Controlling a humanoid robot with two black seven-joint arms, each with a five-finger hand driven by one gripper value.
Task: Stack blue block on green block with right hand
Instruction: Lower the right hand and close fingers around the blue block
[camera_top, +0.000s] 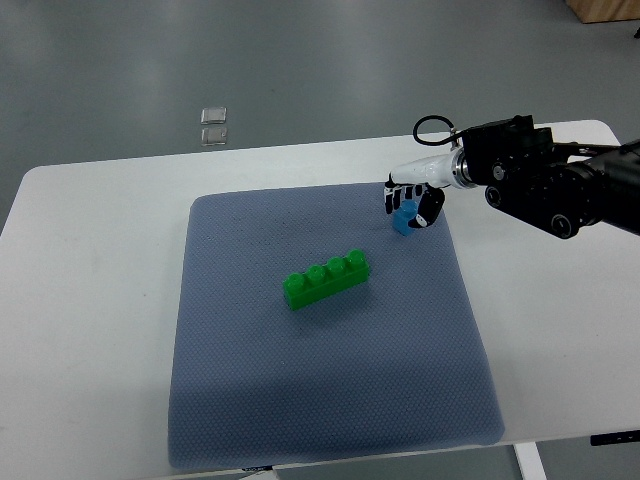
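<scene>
1. Work surface: white table (90, 300), seen from above. A grey-blue mat (330, 400) covers the centre of the tabletop; its back edge runs approx. parallel to the table's back edge, front edge near the table's front edge.

2. Right arm: enters from the picture's right edge, black housing w/ a looped black cable on top, then a white wrist section. Right hand (413, 203) sits over the mat's back-right corner, fingers pointing down and left.

3. Hand state: fingers curled round the blue block (403, 219), gripping it. Block shows as a small blue shape between the black-and-white fingers (430, 212), lower edge sticking out below them. Whether the block touches the mat or is lifted clear of it: cannot tell from this view.

4. Green block (326, 277): long brick w/ four studs in a row on top, lying flat on the mat near its centre, long axis angled so the right end is further back than the left. Nothing rests on it. It is well apart from the blue block, which is to its back-right.

5. Left arm: no part in view.

6. Floor behind the table: grey, w/ two small clear square items (213, 125) lying one behind the other, near the table's back edge. A wooden item (605, 10) shows at the top-right corner, cut off by the frame
</scene>
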